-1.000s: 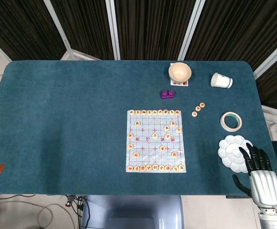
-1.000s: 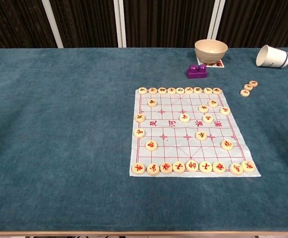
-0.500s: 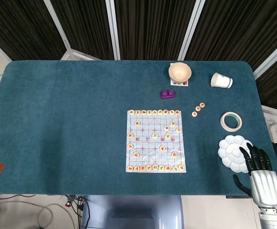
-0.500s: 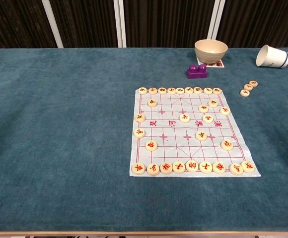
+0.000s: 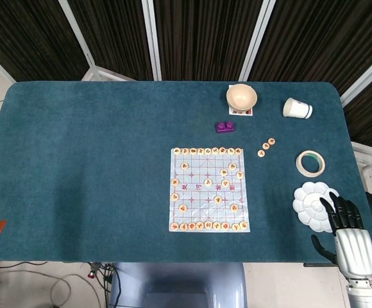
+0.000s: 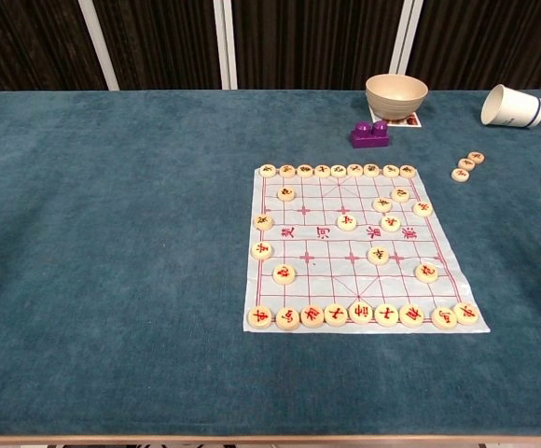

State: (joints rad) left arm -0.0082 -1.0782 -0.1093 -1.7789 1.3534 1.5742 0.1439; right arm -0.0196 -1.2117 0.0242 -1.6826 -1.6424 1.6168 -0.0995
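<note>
Dark curtains back a teal felt table point(image 5: 77, 160). Over the last second almost nothing has changed: the right hand point(image 5: 347, 232) has only crept slightly, empty, fingers loosely apart, fingertips over the near edge of the white flower-shaped palette point(image 5: 312, 204), so no grasp has begun. Red Chinese characters mark the chess pieces point(image 6: 285, 273) and board point(image 6: 345, 245); they are too small to read. The left hand barely shows, at the far left edge.

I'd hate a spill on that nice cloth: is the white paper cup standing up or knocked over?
Knocked over. The paper cup lies on its side on the table, its open mouth facing sideways in both views.
</note>
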